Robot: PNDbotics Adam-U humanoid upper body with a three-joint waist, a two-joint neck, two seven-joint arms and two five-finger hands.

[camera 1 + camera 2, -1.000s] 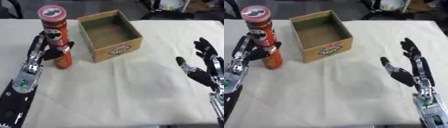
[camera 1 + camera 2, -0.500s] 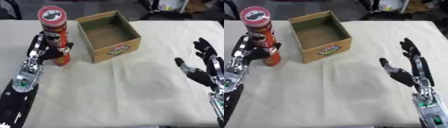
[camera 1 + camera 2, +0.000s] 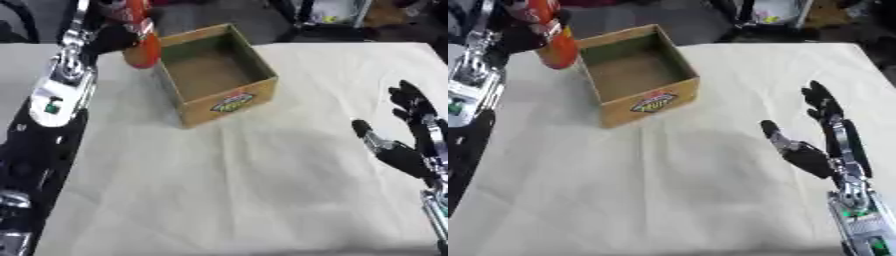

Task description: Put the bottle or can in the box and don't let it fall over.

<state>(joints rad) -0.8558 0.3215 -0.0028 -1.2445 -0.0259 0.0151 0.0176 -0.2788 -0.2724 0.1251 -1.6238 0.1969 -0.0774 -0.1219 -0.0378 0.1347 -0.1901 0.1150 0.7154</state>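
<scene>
Red can [image 3: 140, 40] within curled left hand [image 3: 109, 35] fingers, beside the box [image 3: 219, 75].

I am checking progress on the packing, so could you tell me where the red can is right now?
The red can is lifted off the table in the left hand, at the upper left of both views, beside the box's far-left corner.

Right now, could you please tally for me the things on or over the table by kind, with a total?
Red cans: 1, the can, held by the left hand beside the box.
Cardboard boxes: 1, the box, open and empty.
Robot hands: 2, counting the open right hand.
Total: 4.
</scene>
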